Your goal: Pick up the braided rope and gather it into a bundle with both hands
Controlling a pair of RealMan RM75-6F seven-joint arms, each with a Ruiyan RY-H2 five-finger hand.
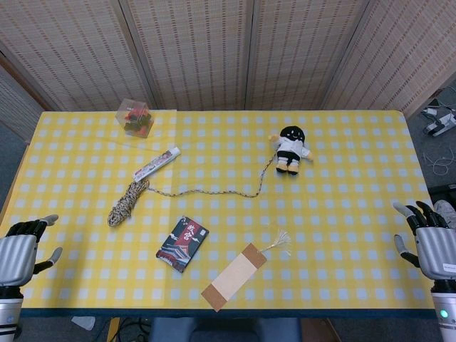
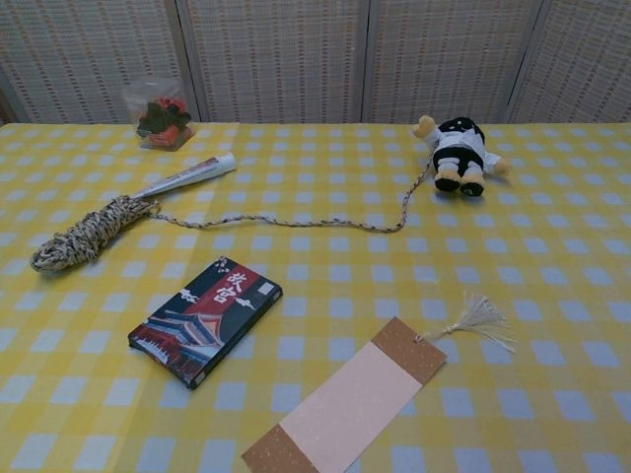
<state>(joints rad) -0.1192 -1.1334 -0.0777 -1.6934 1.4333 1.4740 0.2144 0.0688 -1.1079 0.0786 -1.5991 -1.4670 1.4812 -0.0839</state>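
Note:
The braided rope (image 1: 125,203) (image 2: 84,235) lies on the yellow checked table, mostly coiled in a loose bundle at the left. One strand (image 1: 214,192) (image 2: 296,223) trails right across the cloth and curves up to the plush doll. My left hand (image 1: 21,253) hovers at the table's front left corner, fingers apart, holding nothing. At the front right edge my right hand (image 1: 427,242) is likewise open and empty. Both hands are far from the rope. The chest view shows neither hand.
A plush doll (image 1: 291,149) (image 2: 458,153) lies at the back right. A capped squeeze tube (image 1: 157,164) (image 2: 187,175) touches the coil's top. A dark card box (image 1: 182,243) (image 2: 205,319), a tasselled bookmark (image 1: 235,275) (image 2: 350,404) and a clear box of toys (image 1: 135,117) (image 2: 161,115) also sit on the table.

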